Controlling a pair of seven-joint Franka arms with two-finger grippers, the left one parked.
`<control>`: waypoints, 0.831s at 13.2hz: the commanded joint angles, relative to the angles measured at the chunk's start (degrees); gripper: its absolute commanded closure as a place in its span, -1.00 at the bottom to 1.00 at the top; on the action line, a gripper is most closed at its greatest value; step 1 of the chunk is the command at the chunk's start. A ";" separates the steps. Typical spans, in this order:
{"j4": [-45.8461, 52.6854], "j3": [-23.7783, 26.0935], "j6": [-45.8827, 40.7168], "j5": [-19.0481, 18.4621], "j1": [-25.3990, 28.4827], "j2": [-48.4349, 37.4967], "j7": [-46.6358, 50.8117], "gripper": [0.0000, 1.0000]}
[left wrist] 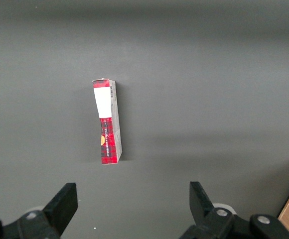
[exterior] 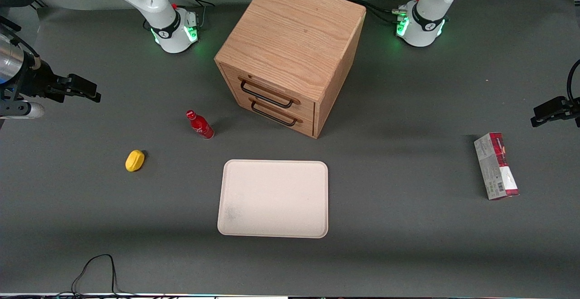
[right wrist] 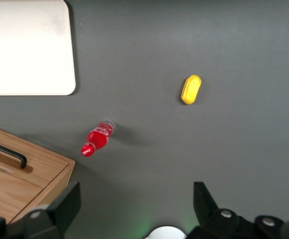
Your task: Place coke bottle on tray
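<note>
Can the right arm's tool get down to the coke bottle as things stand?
Probably yes. The coke bottle stands upright on open table, apart from the drawer cabinet and the yellow object. The open tool hovers high toward the working arm's end, with nothing between.

Dark grey table point(exterior: 408, 244) carrying wooden drawer cabinet point(exterior: 290, 50), coke bottle point(exterior: 200, 125), lemon point(exterior: 135, 160), tray point(exterior: 273, 198), carton point(exterior: 495, 166); gripper point(exterior: 86, 89) open above working arm's end.
</note>
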 commanded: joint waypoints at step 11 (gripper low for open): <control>1.63 -0.68 -5.15 -0.20 0.23 0.29 -1.31 -1.00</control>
